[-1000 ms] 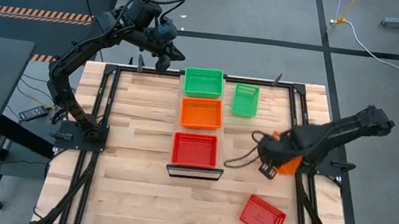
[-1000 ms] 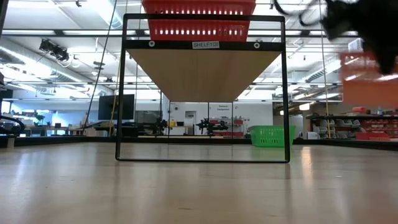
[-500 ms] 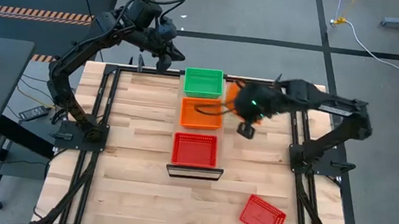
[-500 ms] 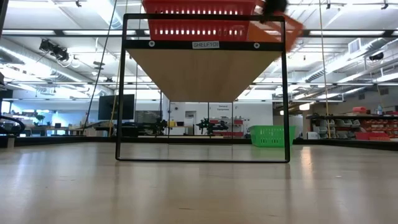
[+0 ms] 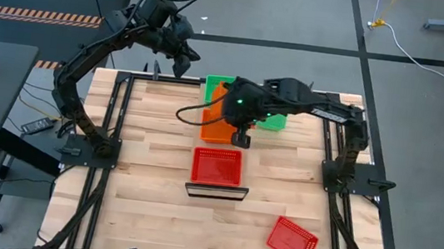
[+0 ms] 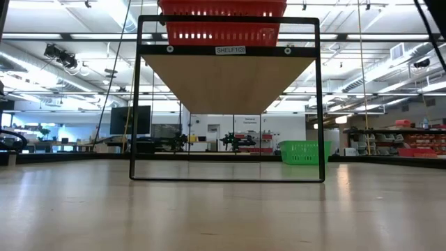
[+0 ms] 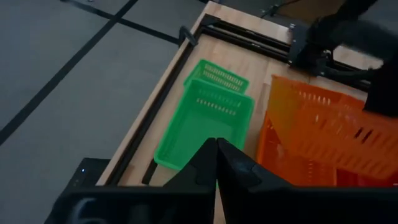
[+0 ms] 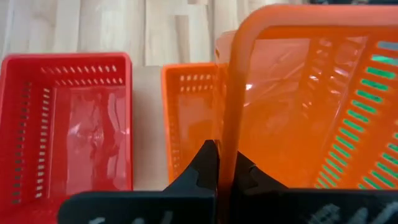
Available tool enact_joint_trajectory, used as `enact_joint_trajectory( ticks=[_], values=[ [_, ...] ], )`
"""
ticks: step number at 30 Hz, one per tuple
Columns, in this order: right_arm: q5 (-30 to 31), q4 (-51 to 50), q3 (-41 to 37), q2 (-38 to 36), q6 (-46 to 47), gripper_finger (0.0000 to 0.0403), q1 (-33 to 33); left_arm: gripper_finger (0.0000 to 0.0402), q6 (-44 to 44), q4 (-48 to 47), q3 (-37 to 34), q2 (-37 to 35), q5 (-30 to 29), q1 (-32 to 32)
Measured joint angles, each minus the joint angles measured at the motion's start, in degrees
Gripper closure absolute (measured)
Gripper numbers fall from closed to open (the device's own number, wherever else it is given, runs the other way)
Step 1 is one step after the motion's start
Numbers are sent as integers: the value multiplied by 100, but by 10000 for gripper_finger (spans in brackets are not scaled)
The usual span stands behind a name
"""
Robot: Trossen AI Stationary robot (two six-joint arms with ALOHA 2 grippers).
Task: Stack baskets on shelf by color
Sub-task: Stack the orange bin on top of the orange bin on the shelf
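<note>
Carried basket: an orange basket (image 8: 292, 93) hangs tilted in the air over the orange stack, its rim pinched between the jaws of your right gripper (image 8: 227, 168).
Orange stack: the orange basket on the shelf (image 5: 215, 127) sits at the middle of the row, at the centre of the table in the high view.
Neighbours: the green stack (image 5: 219, 88) lies at 12 o'clock from it, the red stack (image 5: 217, 167) at 6 o'clock; a loose green basket (image 5: 273, 120) sits just at 3 o'clock, a loose red basket (image 5: 292, 239) well off at 5 o'clock.
Shelf: pale board, its dark front edge (image 5: 216, 192) at 6 o'clock.
Step in hand: you are bringing orange onto orange.
Next move: level the basket, square it over the one below, lower, then release.
Left gripper (image 7: 216, 163): jaws pressed together, holding nothing, waiting beyond the table's far edge near 11 o'clock.
</note>
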Motion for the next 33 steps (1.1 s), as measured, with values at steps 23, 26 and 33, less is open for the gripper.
enact_joint_trajectory(
  ticks=[23, 26, 33],
  values=[
    [-277, -386, 90, 258, 498, 401, 205, 380, -114, 2, 0, 0, 2, 34],
    [-279, -381, 90, 258, 584, 401, 205, 382, -112, 4, 0, 0, 2, 34],
    [-275, -327, -69, 261, 627, 379, 199, 388, -110, 4, 0, 0, 4, 34]
  ],
)
